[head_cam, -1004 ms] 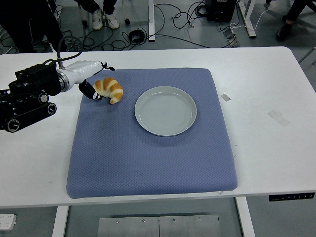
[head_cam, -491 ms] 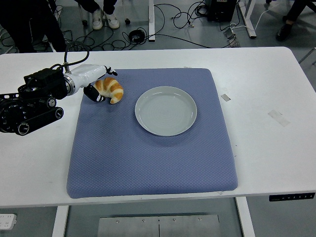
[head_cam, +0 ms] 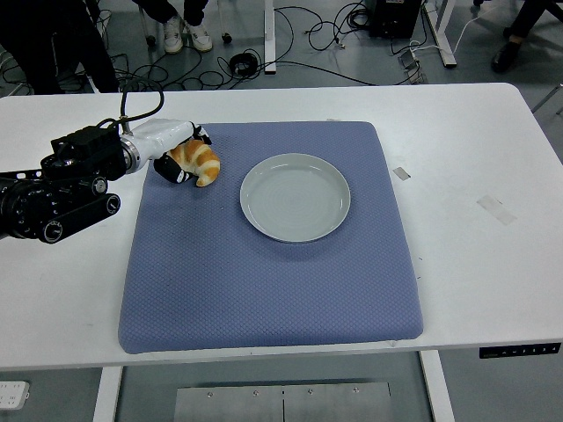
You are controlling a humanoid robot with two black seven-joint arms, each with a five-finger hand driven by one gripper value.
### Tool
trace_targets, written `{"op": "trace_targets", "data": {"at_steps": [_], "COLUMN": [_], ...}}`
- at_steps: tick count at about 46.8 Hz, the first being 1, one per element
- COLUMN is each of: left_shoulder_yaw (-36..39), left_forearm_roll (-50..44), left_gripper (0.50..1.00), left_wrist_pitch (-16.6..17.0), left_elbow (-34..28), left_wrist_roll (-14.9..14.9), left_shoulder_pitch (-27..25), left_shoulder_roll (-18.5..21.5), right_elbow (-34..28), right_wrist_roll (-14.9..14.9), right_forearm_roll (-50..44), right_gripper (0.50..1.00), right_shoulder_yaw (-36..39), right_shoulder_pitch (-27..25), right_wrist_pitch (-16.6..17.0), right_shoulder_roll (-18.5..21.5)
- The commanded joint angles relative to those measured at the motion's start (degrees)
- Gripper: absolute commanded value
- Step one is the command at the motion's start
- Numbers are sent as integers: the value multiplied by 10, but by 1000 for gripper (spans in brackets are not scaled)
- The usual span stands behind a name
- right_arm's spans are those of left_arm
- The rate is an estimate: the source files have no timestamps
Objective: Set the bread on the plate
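No print I can read anywhere in the frame. My left hand (head_cam: pixel 180 151) sits at the upper left, fingers curled around the bread (head_cam: pixel 197 162), dark fingertips pressed on its left end and one over its top. The bread, a golden croissant, lies on the blue mat (head_cam: pixel 264 290) near the mat's upper left corner, well apart from the plate (head_cam: pixel 296 197), which sits just above the mat's centre. Between bread and plate there is only bare mat. Two bits of tape (head_cam: pixel 401 173) lie on the white table (head_cam: pixel 475 123) right of the mat. Cables (head_cam: pixel 290 53) and a person's shoes (head_cam: pixel 186 35) show on the floor along the top edge. The mat's lower half is open.
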Motion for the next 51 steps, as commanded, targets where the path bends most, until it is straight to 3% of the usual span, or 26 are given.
{"op": "trace_targets", "data": {"at_steps": [1,7,11,27,42,51], "left_shoulder_yaw": [-1,-4,-9,-22,-32,-44], "left_forearm_roll": [-3,-11,-13,-19,-12,9], "left_gripper": [681,601,578,587,592,599], "left_wrist_pitch": [-1,-4,-8,-12,-12,-11], "left_elbow": [3,5,5,-8,-110,-122], "left_wrist_roll": [-4,-5,-4,-4,5,10], "left_shoulder_pitch": [1,-5,-10,-35,-61,-60], "left_shoulder_roll": [0,3,5,9,-2,-33], "right_elbow": [0,0,0,0,0,0], "right_wrist_roll": [0,0,0,0,0,0], "right_forearm_roll": [-1,0,0,0,0,0], "right_gripper": [1000,1000,1000,1000,1000,1000], "right_shoulder_yaw": [0,0,0,0,0,0], "right_shoulder_pitch": [0,0,0,0,0,0], "right_wrist_pitch": [0,0,0,0,0,0], "right_shoulder_roll": [0,0,0,0,0,0]}}
